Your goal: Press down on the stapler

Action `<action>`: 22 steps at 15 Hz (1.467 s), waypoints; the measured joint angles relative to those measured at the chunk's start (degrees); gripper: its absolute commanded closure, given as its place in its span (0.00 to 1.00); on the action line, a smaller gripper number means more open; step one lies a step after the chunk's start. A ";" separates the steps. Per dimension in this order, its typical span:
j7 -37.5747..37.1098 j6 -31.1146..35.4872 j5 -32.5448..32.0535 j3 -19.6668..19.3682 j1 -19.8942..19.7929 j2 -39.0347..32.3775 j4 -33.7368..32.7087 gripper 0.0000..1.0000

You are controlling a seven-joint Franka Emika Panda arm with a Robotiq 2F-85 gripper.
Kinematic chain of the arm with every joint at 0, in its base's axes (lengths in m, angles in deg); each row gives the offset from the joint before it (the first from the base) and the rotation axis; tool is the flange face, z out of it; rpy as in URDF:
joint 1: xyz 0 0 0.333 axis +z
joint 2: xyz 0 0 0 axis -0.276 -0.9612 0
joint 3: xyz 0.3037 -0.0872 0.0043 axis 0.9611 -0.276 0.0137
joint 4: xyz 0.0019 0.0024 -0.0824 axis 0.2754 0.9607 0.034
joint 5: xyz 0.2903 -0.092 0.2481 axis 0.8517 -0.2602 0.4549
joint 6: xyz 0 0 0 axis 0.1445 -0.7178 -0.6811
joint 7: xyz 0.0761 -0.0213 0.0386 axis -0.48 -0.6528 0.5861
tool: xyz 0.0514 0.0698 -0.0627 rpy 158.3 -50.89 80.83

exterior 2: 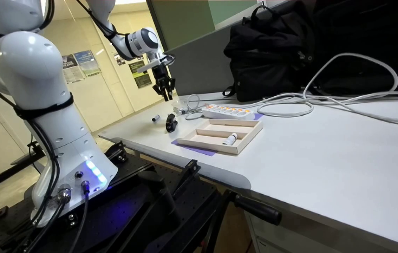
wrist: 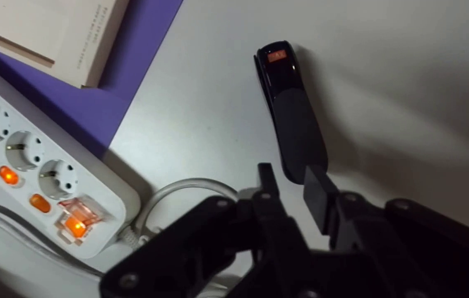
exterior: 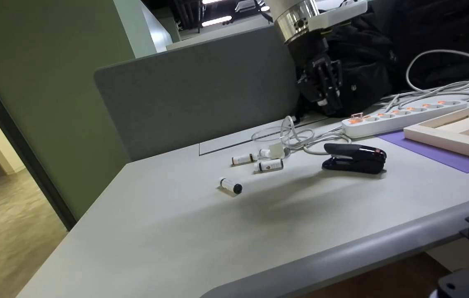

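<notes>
At wrist-view twelve o'clock from our black two-fingered gripper point(wrist: 290, 186), jaws spread, sits the black wedge-shaped stapler point(wrist: 292, 116): positioning, we judge; descend next!

In the wrist view, one finger point(wrist: 318, 198) of the gripper point(wrist: 288, 178) hides a corner of the stapler point(wrist: 294, 120) — and the left edge cuts the power strip point(wrist: 48, 145). In an exterior view, the white cylinders point(exterior: 270, 165) seem to carry print — too tiny for reading.

Soft shadows point(exterior: 275, 203) are cast over the bench point(exterior: 155, 240); ceiling tubes point(exterior: 216, 21) are blown out; the wrist view is dimly lit, with the pincer point(wrist: 289, 176) blurred.
</notes>
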State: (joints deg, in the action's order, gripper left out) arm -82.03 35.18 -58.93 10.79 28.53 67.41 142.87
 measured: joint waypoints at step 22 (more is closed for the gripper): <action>3.10 -9.83 2.24 -3.41 3.03 -11.19 -11.18 1.00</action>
State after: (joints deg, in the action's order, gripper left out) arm -78.93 25.34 -56.69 7.38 31.56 56.22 131.69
